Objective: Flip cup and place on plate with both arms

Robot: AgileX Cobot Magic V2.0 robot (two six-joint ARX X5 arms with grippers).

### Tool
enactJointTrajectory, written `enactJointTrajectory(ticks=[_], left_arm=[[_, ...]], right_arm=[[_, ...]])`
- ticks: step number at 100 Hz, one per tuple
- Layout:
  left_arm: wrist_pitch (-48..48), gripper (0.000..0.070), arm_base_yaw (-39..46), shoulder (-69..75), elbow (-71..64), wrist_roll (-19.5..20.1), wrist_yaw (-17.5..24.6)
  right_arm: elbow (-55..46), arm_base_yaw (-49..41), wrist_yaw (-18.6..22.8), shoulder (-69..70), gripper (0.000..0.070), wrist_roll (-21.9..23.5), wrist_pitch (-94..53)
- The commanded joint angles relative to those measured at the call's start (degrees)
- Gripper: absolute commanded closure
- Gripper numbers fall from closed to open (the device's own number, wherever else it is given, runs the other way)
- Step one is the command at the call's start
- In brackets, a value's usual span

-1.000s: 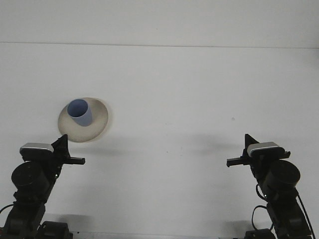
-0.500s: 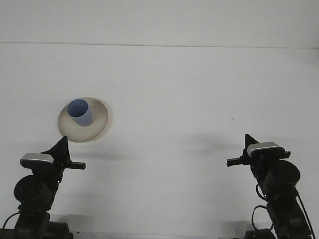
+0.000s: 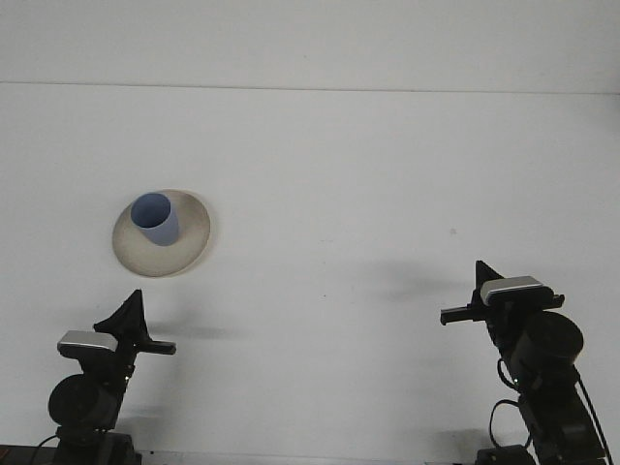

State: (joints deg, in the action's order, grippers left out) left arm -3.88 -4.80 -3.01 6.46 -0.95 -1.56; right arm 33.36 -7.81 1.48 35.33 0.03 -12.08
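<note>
Although the white bench [image 3: 368, 174] offers open room on every side of the cream plate [image 3: 161, 232], little remains to go wrong except by needless contact. On the plate, near its middle, stands the blue cup [image 3: 155, 219], mouth up and leaning a little to the viewer's left, so the task looks all but finished. Near of the plate and slightly to its left sits the left claw [image 3: 145, 334], low at the bench edge and well apart from the rim; whether its fingers are spread or closed cannot be told from this angle. Far to the right of the plate, the right claw [image 3: 465, 312] points inward over bare bench, and its fingers cannot be read either.

The main risk, by this judgement, is a forward sweep of the left arm: it lies closest to the plate, and a nudge to the near rim could slide the plate or topple the light, tall cup. The cup's near-central footing makes a tip less likely if the plate is jolted.
</note>
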Motion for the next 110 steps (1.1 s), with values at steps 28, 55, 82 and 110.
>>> enactJointTrajectory(ticks=[28,55,82,110], left_arm=[[-4.2,0.0694,-0.2,2.8,-3.8,0.0,0.0],[-6.8,0.0694,-0.2,2.8,-5.2,0.0,0.0],[-6.0,0.0694,-0.2,2.8,-5.6,-0.1,0.0],[-6.1,0.0694,-0.2,2.8,-5.6,-0.1,0.0]], right_arm=[[0.6,-0.1,0.0,0.3,0.0699,0.6,0.5],[0.6,-0.1,0.0,0.3,0.0699,0.6,0.6],[0.6,-0.1,0.0,0.3,0.0699,0.6,0.6],[0.6,-0.1,0.0,0.3,0.0699,0.6,0.6]])
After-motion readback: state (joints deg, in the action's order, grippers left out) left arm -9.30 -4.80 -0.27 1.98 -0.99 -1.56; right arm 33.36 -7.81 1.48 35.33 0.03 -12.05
